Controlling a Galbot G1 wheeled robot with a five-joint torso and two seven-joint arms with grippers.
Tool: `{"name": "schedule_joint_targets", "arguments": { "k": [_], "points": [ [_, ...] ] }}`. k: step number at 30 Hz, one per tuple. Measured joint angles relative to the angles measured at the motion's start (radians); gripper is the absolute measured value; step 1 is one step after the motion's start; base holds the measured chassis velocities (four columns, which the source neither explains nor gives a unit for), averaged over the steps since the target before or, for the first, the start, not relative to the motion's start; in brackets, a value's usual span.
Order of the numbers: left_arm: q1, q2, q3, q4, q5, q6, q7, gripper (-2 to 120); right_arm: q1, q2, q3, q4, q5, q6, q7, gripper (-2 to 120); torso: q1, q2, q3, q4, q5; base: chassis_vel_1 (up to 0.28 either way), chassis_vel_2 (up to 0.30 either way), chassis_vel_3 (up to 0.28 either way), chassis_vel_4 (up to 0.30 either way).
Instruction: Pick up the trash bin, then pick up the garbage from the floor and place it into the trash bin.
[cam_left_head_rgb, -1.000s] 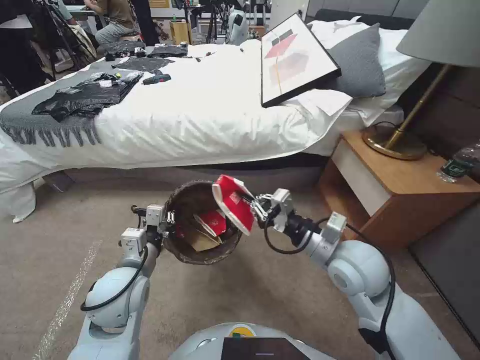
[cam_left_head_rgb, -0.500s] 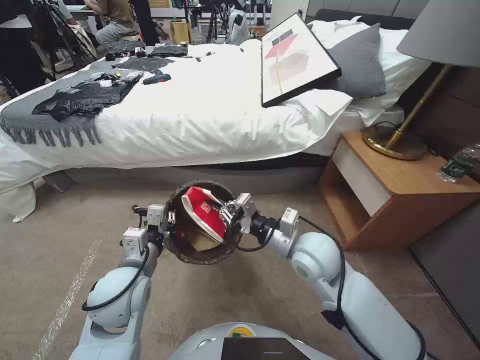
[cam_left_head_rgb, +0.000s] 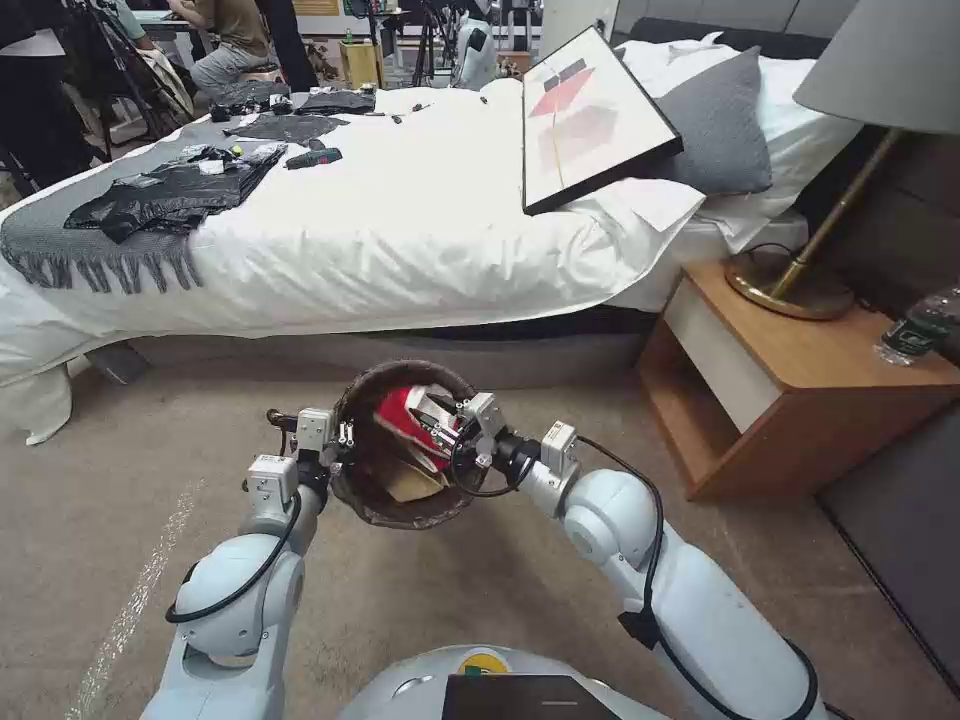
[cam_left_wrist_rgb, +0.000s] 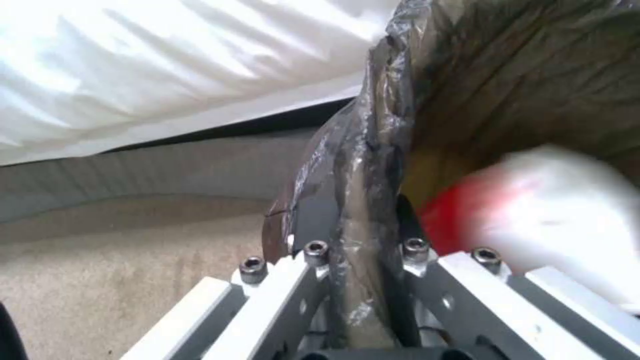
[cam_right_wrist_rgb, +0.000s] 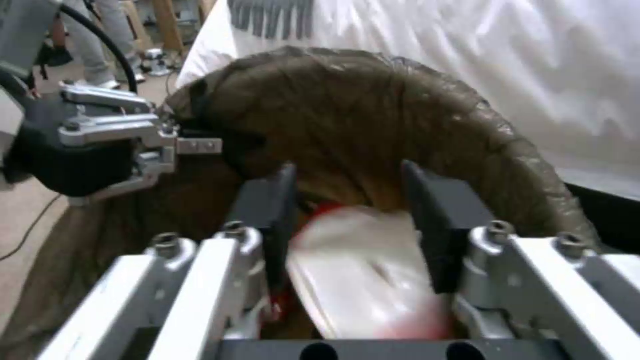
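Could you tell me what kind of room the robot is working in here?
Probably a bedroom, possibly a staged hotel-style one: a bed with white linen and a grey pillow, a wooden nightstand with a brass lamp, and carpeted floor.

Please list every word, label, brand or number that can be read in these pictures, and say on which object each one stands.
None can be read.
Red-and-white carton in the trash bin: white print, too blurred.
Bottle on the nightstand: green label, too small.
Framed picture on the bed: colour shapes, no text.
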Motion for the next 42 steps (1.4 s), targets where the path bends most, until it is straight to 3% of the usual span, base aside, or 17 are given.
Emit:
{"name": "schedule_joint_targets", "arguments": {
  "k": [14,29,42],
  "points": [
    [0.001,-0.001,0.005,-0.003,0.005,0.002,0.000,3,-0.012,-0.006,0.044,0.052,0.027,0.001,0.014,96,0.000,0.000,0.000,0.0000,0.0001,0.000,0.000,0.000,0.000],
    [-0.003,0.002,0.005,0.008,0.006,0.002,0.000,3,-0.133,-0.067,0.243,0.277,0.149,0.005,0.077,100,0.000,0.000,0.000,-0.0001,0.0001,0.000,0.000,0.000,0.000],
    [-0.002,-0.001,-0.017,0.009,0.005,-0.001,0.019,3,-0.378,0.140,0.481,0.224,-0.094,0.250,0.063,100,0.000,0.000,0.000,-0.0001,0.0000,0.000,0.000,0.000,0.000]
  ]
}}
